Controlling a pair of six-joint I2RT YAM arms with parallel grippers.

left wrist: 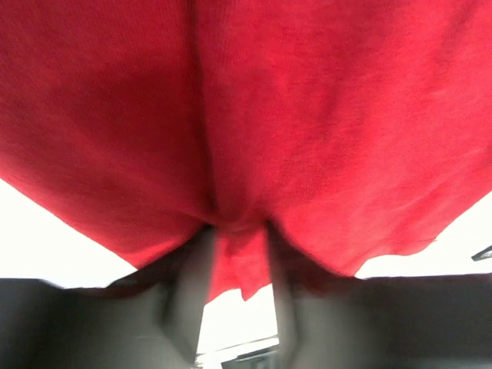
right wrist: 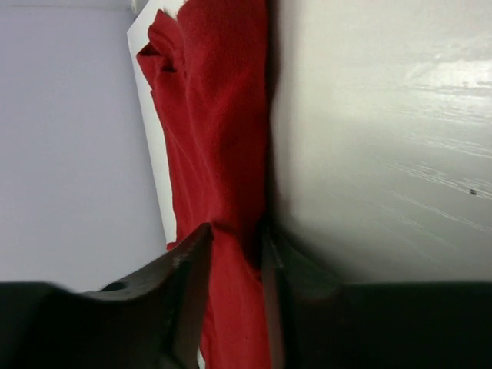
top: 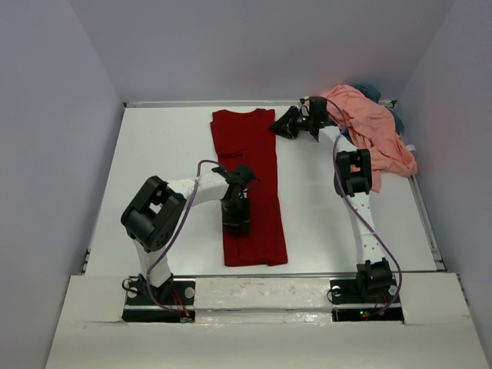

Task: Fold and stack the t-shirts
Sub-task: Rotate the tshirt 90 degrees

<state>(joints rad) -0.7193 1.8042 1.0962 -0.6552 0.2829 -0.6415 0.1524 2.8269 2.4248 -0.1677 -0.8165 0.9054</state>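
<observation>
A dark red t-shirt [top: 247, 184] lies folded into a long narrow strip down the middle of the white table [top: 161, 169]. My left gripper [top: 236, 219] stands over the strip's lower left part. In the left wrist view the red cloth [left wrist: 307, 115] fills the frame, and a bunch of it sits between the parted fingers of that gripper [left wrist: 240, 254]. My right gripper [top: 283, 125] is at the strip's far right corner. Its fingers [right wrist: 237, 238] stand apart with the red cloth edge [right wrist: 215, 115] between them. A salmon pink t-shirt [top: 373, 127] lies crumpled at the back right, over a slate blue-grey one [top: 372, 90].
Grey walls enclose the table at the back and on both sides. The crumpled pile hangs near the table's right edge [top: 419, 192], beside the right arm's elbow [top: 354, 171]. Bare table shows left of the red strip and between the strip and the right arm.
</observation>
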